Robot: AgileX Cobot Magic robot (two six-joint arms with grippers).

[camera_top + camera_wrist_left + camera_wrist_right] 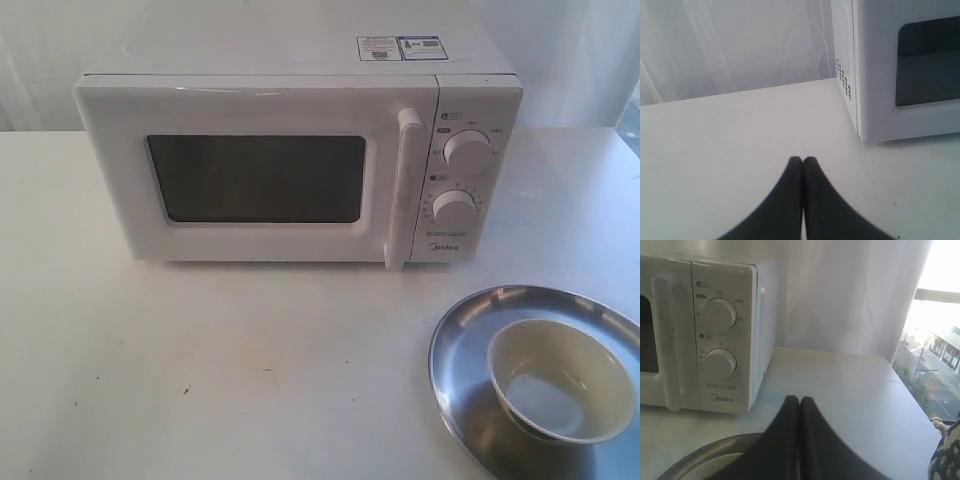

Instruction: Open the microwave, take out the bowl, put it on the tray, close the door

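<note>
The white microwave [290, 150] stands at the back of the table with its door [250, 175] shut and the tall handle [405, 185] upright. The cream bowl [560, 380] sits upright in the silver tray [470, 350] at the front right. Neither gripper shows in the exterior view. My left gripper [803, 159] is shut and empty above bare table, near the microwave [900, 70] and its left front corner. My right gripper [799, 399] is shut and empty, hovering near the tray [705, 452], with the microwave's knobs [720, 362] ahead.
White curtain hangs behind the table [200, 370]. The table's right edge [910, 405] lies near a bright window. Bare tabletop stretches in front of the microwave and to the left.
</note>
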